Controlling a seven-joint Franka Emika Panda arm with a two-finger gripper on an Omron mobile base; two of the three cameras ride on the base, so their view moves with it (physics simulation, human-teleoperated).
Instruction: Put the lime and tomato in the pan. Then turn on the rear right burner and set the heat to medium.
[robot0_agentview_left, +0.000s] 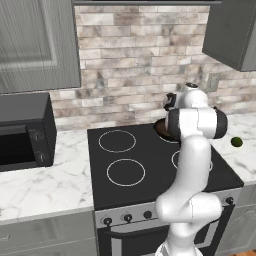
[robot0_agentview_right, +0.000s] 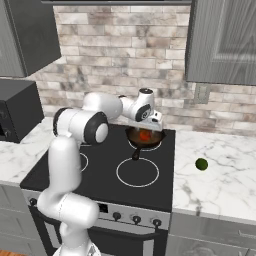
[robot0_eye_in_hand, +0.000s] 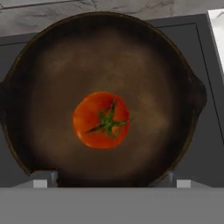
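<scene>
Arm stretched forward over cooktop (robot0_agentview_right: 100, 175), gripper (robot0_agentview_right: 148, 125) pointed down above pan (robot0_agentview_right: 145, 137). Jaws spread wide, holding nothing. Tomato (robot0_eye_in_hand: 101, 119) resting mid-pan. Lime (robot0_agentview_right: 201, 164) on tabletop (robot0_agentview_right: 220, 180), right of cooktop.

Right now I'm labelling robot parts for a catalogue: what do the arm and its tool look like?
The arm is glossy white, made of rounded tube-like segments with dark bands at the joints. The tool ends in two small fingers, light grey in the hand view. No cables or markings are visible.
</scene>
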